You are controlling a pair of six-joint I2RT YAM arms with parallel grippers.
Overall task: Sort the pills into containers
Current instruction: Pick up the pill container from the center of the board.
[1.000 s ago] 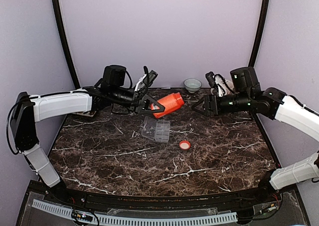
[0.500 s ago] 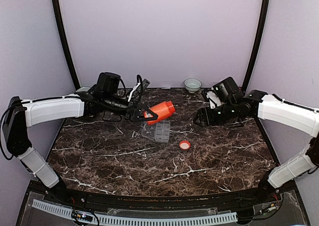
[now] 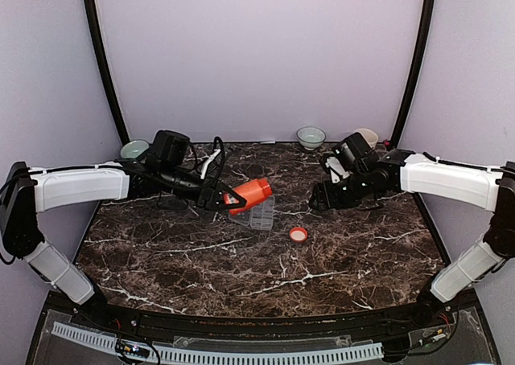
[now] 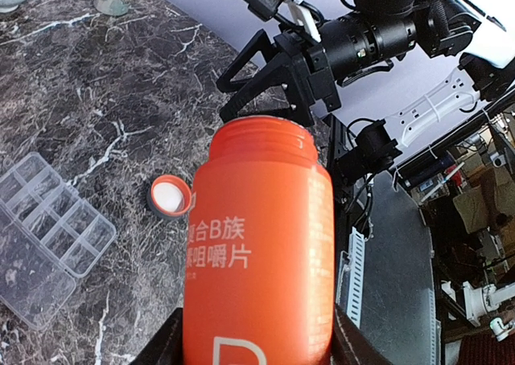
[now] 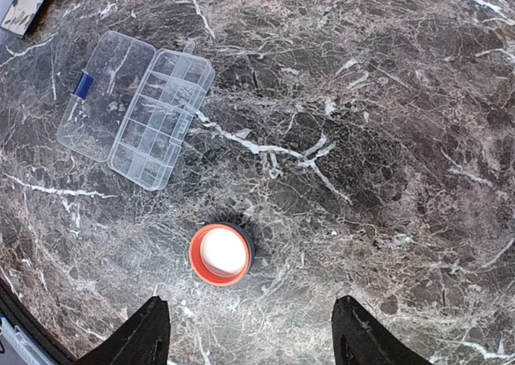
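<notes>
My left gripper (image 3: 224,198) is shut on an orange pill bottle (image 3: 250,192), uncapped and held tilted, its mouth over the clear organiser box (image 3: 253,211) that lies open on the marble table. In the left wrist view the bottle (image 4: 257,244) fills the frame between my fingers, with the box (image 4: 48,236) at lower left. The bottle's cap (image 3: 298,235) lies upside down on the table, also seen in the right wrist view (image 5: 220,254). My right gripper (image 3: 320,200) is open and empty, above the table right of the box (image 5: 138,108). No pills show.
Pale bowls stand at the back: one at the left (image 3: 134,149), one in the middle (image 3: 311,136), one at the right (image 3: 368,137). The marble table (image 3: 265,276) ends at a dark front rail.
My left gripper has come down and forward with the bottle toward the box. My right gripper has moved lower and slightly forward.
</notes>
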